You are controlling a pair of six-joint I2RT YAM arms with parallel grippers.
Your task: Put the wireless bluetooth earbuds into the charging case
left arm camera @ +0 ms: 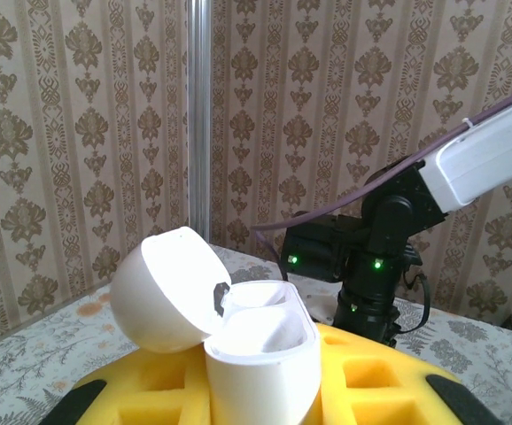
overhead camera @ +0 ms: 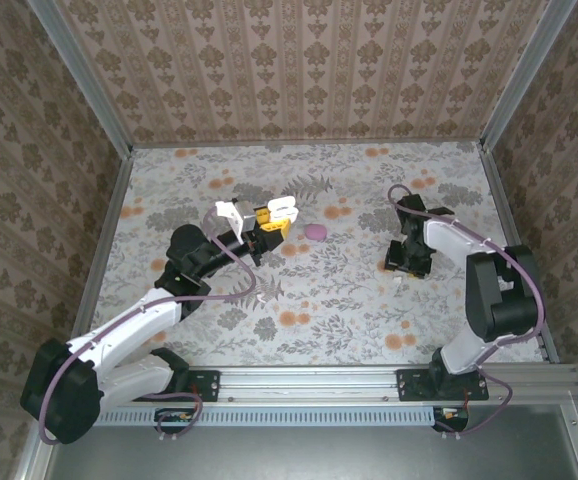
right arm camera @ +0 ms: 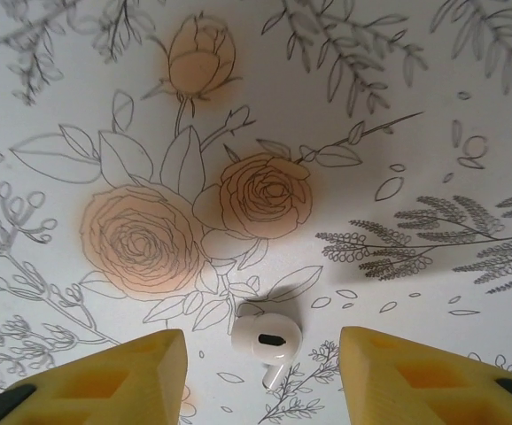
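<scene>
The white charging case [left arm camera: 265,345] stands upright with its domed lid [left arm camera: 163,288] swung open to the left. My left gripper [left arm camera: 260,390] is shut on it between yellow fingers [left arm camera: 380,381]. Seen from above, that gripper [overhead camera: 265,226] holds the case [overhead camera: 283,208] near the table's middle. A white earbud [right arm camera: 267,338] lies flat on the floral cloth, stem towards the camera. My right gripper [right arm camera: 262,350] hangs open over it, one yellow finger [right arm camera: 128,376] on each side, neither touching. From above, the right gripper [overhead camera: 402,266] points down at the table's right side.
A small pink oval thing [overhead camera: 316,231] lies on the cloth just right of the case. Metal posts and patterned walls [overhead camera: 299,70] close the table in on three sides. The right arm's black wrist [left arm camera: 371,257] shows behind the case in the left wrist view.
</scene>
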